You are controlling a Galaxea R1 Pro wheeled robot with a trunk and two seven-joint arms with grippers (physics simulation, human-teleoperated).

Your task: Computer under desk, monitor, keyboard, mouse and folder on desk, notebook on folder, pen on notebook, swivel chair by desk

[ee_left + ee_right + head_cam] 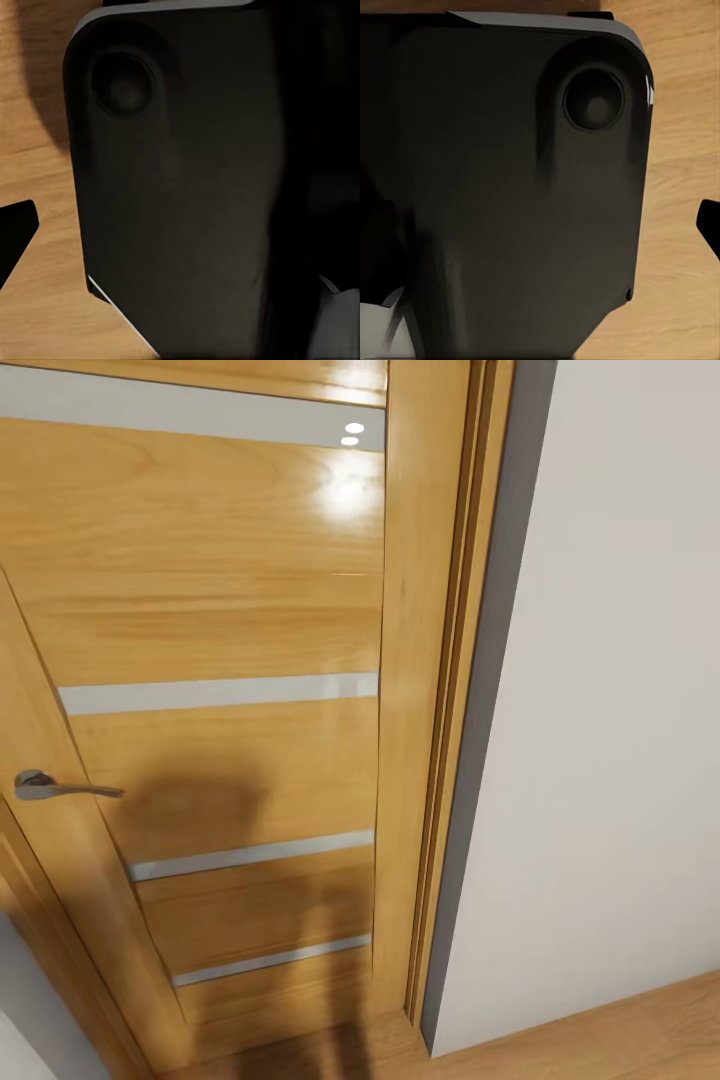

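Observation:
I face a closed honey-coloured wooden door [220, 610] with pale horizontal strips and a silver lever handle [50, 788] at its left. In the left wrist view, one dark fingertip [15, 236] juts in at the picture's edge over the wooden floor [37, 315], beside my black base [180, 180]. The right wrist view shows the same: one dark fingertip [711, 225] at the edge, the black base [510, 187] and wooden floor [682, 150]. With only one tip of each gripper in sight, I cannot tell whether either is open or shut.
The wooden door frame [430, 660] with a grey edge stands right of the door, then a plain white wall [620, 710]. Wooden floor [620, 1040] runs along the wall's foot. My shadow falls on the door's lower part.

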